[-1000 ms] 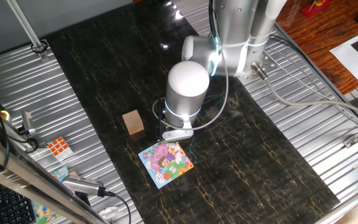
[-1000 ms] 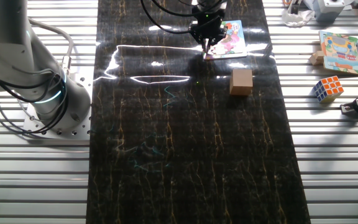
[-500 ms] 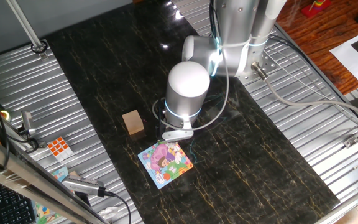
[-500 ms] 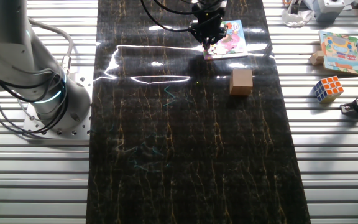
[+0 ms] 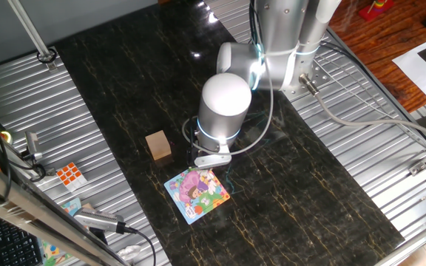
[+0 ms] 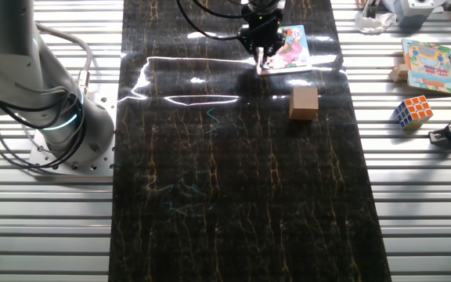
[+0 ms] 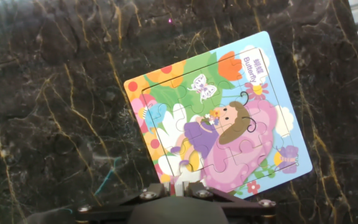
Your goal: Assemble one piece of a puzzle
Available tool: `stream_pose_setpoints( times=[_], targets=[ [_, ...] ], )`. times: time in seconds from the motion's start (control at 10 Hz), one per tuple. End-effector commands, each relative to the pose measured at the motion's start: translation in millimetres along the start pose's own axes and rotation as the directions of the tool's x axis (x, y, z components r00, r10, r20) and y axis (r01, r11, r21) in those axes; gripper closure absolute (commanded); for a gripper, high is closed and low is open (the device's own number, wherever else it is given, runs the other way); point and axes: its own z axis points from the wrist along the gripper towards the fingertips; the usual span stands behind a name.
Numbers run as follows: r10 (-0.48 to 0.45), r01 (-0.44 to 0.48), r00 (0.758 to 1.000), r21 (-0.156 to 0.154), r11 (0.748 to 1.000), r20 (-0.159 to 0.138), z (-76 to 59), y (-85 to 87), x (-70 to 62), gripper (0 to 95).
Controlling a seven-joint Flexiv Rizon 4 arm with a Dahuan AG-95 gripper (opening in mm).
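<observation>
The puzzle [image 7: 213,118] lies flat on the black mat, with a blue border and a cartoon girl in pink. It also shows in one fixed view [image 5: 198,193] and in the other fixed view [image 6: 292,48]. My gripper [image 7: 179,188] is at the bottom of the hand view, over the puzzle's near edge. It is shut on the piece [image 7: 178,182], a small whitish sliver between the fingers. I cannot tell whether the piece touches the puzzle. In the other fixed view the gripper [image 6: 262,61] hangs over the puzzle's left edge. In one fixed view the arm hides the fingers.
A tan wooden cube [image 5: 157,145] stands on the mat left of the puzzle; it also shows in the other fixed view [image 6: 304,103]. A Rubik's cube [image 6: 412,111] and a second picture board [image 6: 427,66] lie on the metal slats beside the mat.
The gripper has stayed at the puzzle's edge, still shut on the piece. The puzzle and the cube have not moved.
</observation>
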Motion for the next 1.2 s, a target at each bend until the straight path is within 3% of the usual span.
stream_pose_setpoints(
  times=[0.1, 1.2],
  targets=[
    [-0.013, 0.013, 1.000, 0.004, 1.000, 0.003, -0.5, 0.4, 0.7, 57.0],
    [-0.006, 0.006, 1.000, 0.007, 1.000, 0.006, 5.6, -1.8, 1.3, 57.0]
  ],
)
